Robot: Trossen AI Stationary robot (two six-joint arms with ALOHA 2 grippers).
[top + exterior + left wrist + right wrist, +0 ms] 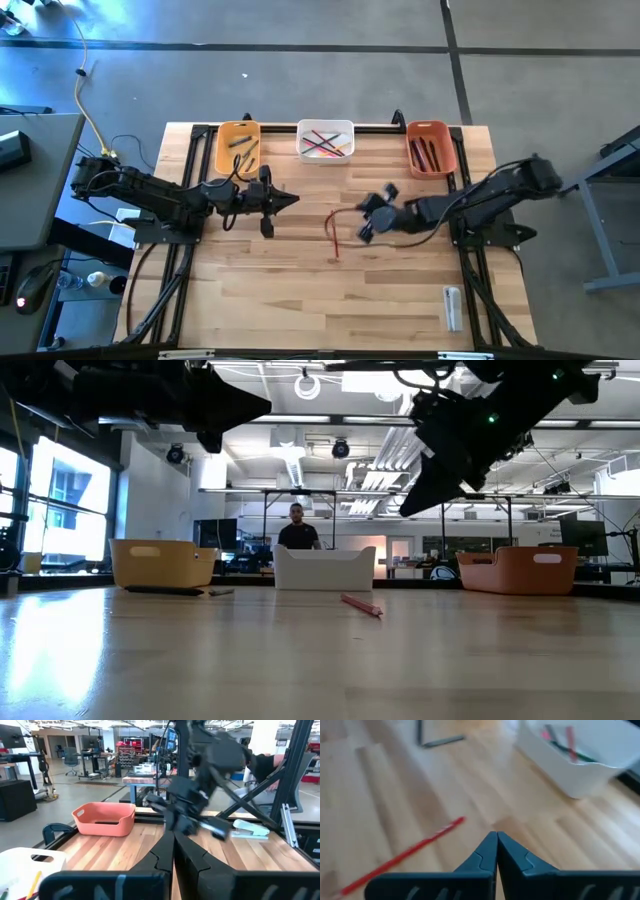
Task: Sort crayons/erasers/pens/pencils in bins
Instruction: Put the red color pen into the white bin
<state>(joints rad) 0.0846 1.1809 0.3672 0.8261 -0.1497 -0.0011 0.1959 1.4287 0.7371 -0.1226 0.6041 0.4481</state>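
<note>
A: Where is the loose red pencil (332, 235)?

B: On the bare table (300, 290), near the middle, in front of the white bin (325, 141). From above, its long axis runs nearly front to back across the table, one end toward the bins and the other toward the front edge, with a slight tilt.

A: And the right tool (366, 218)?

B: Above the table just beside that pencil, its fingers pressed together on nothing. In the right wrist view the pencil (402, 855) lies flat on the wood beyond the shut fingertips, slanting away to one side.

A: The left tool (290, 200)?

B: Fingers together as well, empty, hovering left of centre and pointing toward the right arm.

A: What about the bins?

B: Along the far edge: the yellow-orange bin (238, 147) holds dark pens, the white one holds red, pink and green pencils lying crossed, and the red-orange bin (431, 148) holds reddish sticks running front to back. Two dark pens (434, 739) lie on the table near the yellow-orange bin.
</note>
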